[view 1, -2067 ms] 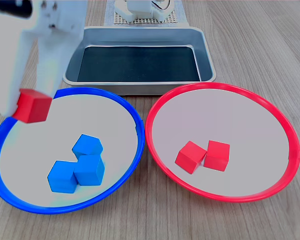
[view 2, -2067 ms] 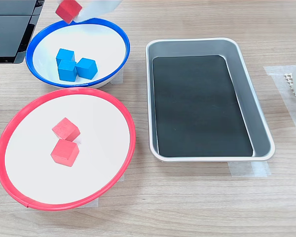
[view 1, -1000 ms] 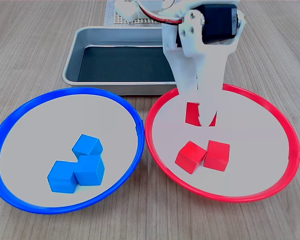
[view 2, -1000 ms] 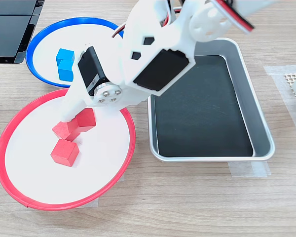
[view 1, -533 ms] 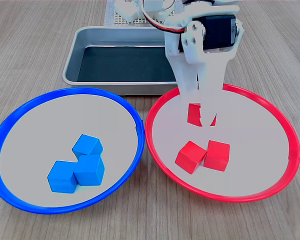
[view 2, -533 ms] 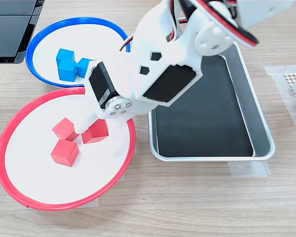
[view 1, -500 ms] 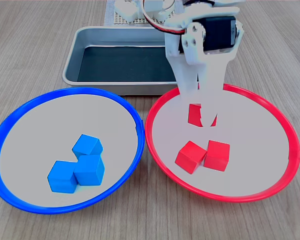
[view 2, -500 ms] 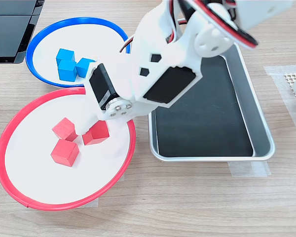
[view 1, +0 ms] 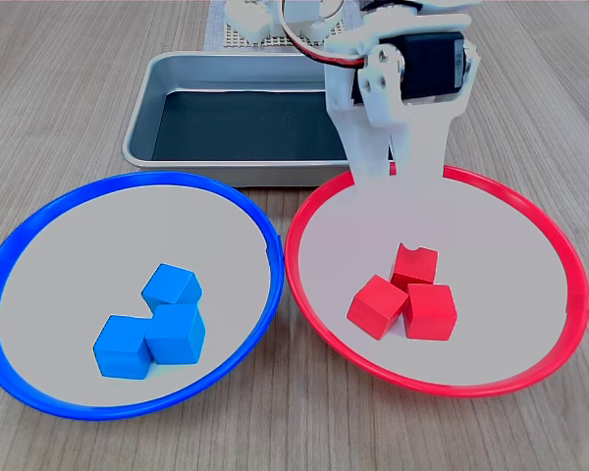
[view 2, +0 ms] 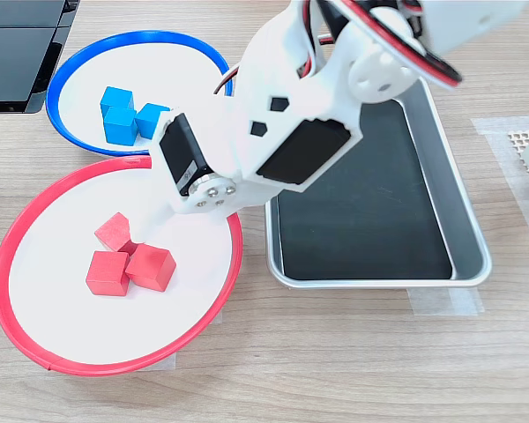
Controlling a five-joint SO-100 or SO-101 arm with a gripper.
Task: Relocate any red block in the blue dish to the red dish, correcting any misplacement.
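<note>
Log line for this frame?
pincer: open, above red dish | red block: released among two others | blue dish: blue cubes only

No readable text, label, brand, number or sign appears in either exterior view.

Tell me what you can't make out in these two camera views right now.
- Gripper: its tips are lost against the pale dish in the first exterior view and covered by the arm in the second exterior view, so open or shut is unclear.
- Steel tray: the arm covers its left wall in the second exterior view.
- Blue dish: its left rim is cut off by the first exterior view's left edge.
</note>
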